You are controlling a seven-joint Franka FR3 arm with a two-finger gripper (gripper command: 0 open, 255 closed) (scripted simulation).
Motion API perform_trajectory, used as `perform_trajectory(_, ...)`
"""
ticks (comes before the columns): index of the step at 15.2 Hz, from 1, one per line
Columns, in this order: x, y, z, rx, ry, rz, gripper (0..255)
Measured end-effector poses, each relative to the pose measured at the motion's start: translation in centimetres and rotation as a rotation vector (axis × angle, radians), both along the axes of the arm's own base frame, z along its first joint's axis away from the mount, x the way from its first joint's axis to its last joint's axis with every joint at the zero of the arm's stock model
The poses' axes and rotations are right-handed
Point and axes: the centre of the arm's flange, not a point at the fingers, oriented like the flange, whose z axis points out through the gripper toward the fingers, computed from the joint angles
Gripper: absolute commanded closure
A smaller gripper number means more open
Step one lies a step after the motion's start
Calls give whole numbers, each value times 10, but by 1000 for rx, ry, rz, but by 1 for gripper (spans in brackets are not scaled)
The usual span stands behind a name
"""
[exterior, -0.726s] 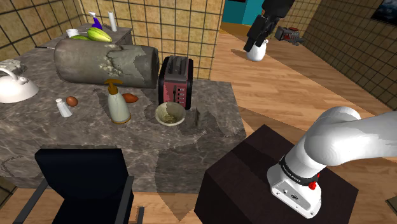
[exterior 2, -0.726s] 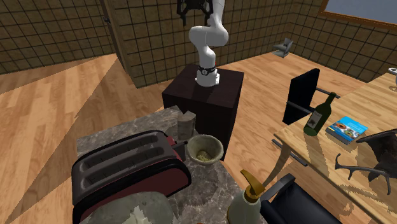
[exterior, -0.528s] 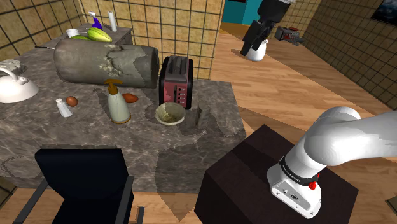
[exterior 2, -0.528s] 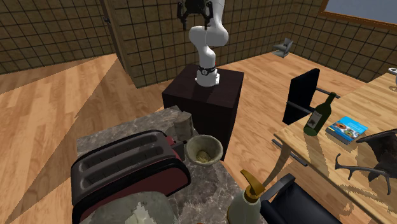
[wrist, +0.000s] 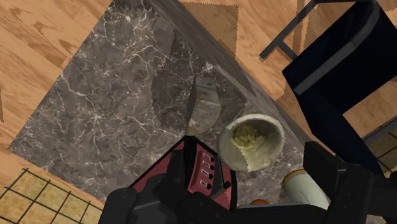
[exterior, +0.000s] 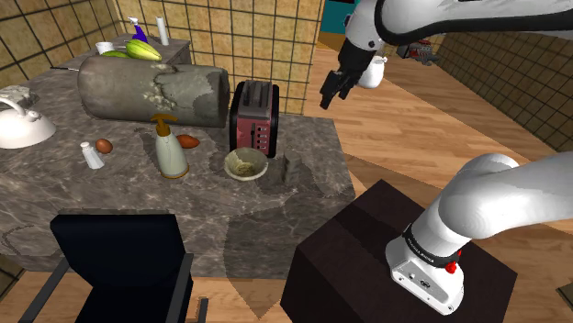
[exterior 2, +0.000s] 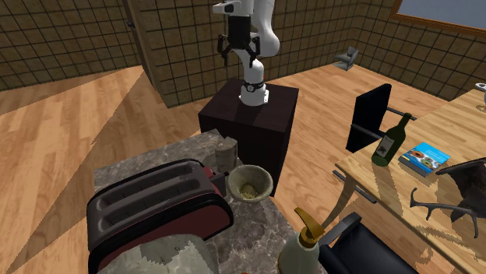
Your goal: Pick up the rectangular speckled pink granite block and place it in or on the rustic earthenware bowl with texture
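Observation:
The rectangular block [exterior: 280, 170] looks grey and veined like the marble table [exterior: 230, 220] it stands on. It sits upright right beside the beige rough bowl [exterior: 246, 164], near the table's edge toward the stand. The same block [exterior 2: 227, 153] and bowl [exterior 2: 250, 181] appear in the second exterior view, and again in the wrist view as block [wrist: 205, 105] and bowl [wrist: 251, 141]. My gripper [exterior: 328, 95] hangs high in the air, above and beyond the table's far corner, pointing down. Its fingers are open and hold nothing [exterior 2: 237, 54] [wrist: 222, 181].
A dark red toaster [exterior: 252, 117] stands just behind the bowl. A soap dispenser [exterior: 170, 149], a brown egg [exterior: 188, 141], a large grey cylinder [exterior: 151, 90] and a white kettle [exterior: 18, 124] occupy the table. A black chair [exterior: 119, 257] stands at the near side.
The arm has swung down and toward the table. The gripper dropped from the upper edge of the shoulder view to a spot by the table's far right corner.

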Motion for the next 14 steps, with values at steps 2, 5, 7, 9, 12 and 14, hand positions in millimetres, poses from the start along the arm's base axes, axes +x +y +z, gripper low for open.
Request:
perform_trajectory(2,9,3,-23,-9,1,-10,0)
perform_trajectory(5,25,10,-61,-24,3,-24,0)
perform_trajectory(7,38,11,-85,-34,4,-34,0)
perform_trajectory(9,47,15,-110,-43,5,-43,0)
perform_trajectory(12,63,17,-146,-58,7,-58,0)
perform_trajectory(14,72,18,-169,-68,8,-67,0)
